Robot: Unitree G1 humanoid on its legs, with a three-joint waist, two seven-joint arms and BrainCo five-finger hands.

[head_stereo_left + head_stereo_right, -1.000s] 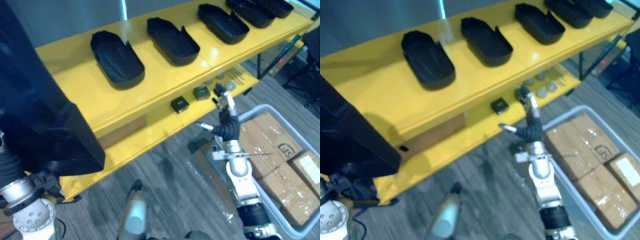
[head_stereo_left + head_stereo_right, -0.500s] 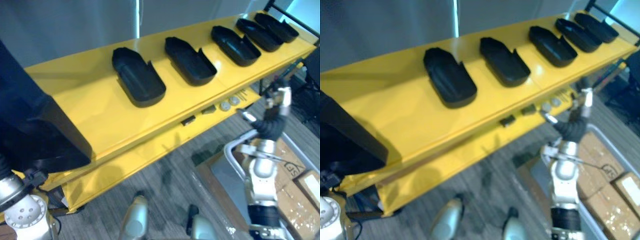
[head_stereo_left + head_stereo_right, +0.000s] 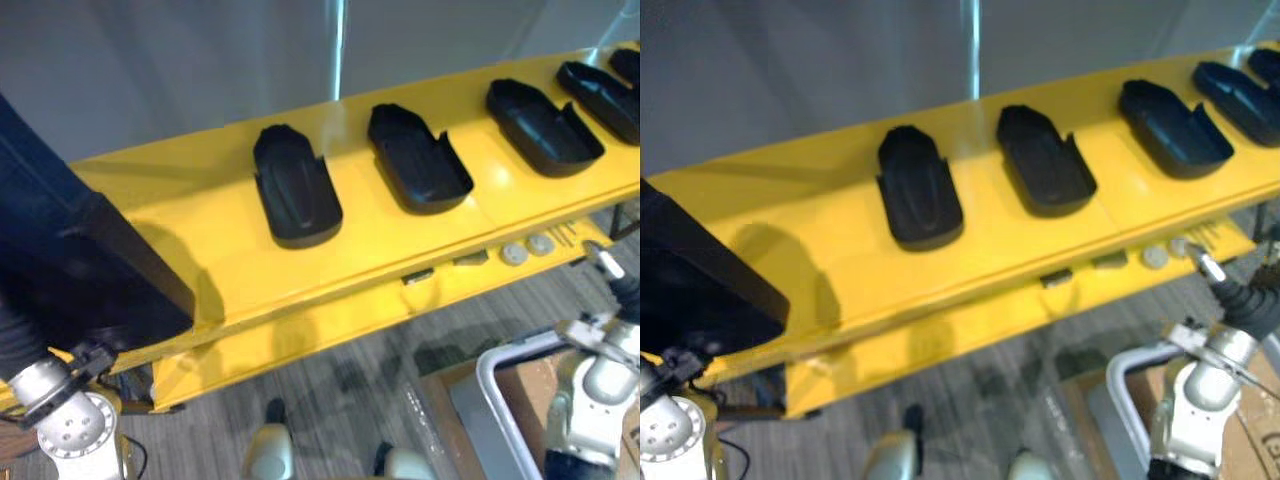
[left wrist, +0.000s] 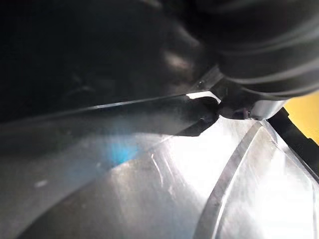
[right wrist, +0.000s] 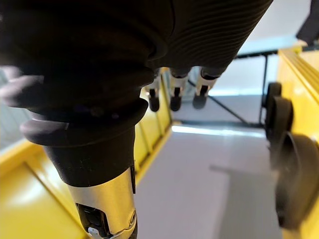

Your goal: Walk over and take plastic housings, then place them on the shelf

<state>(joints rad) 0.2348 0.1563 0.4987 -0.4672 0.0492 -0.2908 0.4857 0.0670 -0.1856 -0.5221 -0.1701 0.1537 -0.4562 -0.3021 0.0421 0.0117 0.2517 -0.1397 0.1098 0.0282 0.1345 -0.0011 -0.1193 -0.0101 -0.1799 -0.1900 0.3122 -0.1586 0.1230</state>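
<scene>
A large black plastic housing [image 3: 70, 270] is carried at the far left, over the end of the yellow shelf [image 3: 200, 225]; my left hand [image 4: 249, 59] is against it from below, its fingers hidden. Several more black housings lie open side up in a row on the shelf top, among them one [image 3: 295, 185] nearest the held one, a second [image 3: 418, 158] and a third [image 3: 543, 113]. My right hand [image 3: 1240, 295] hangs at the right edge, below the shelf front, fingers [image 5: 174, 94] straight and holding nothing.
Under the top board a lower yellow shelf [image 3: 300, 330] carries small parts and round discs [image 3: 515, 253]. A grey bin [image 3: 490, 370] with cardboard boxes stands on the wood-pattern floor at the lower right. A grey wall runs behind the shelf.
The camera has swung, so the shelf now runs flatter across the picture and the bin slid toward the lower right. My right hand now shows lower and at the right edge. The held housing stays at the left.
</scene>
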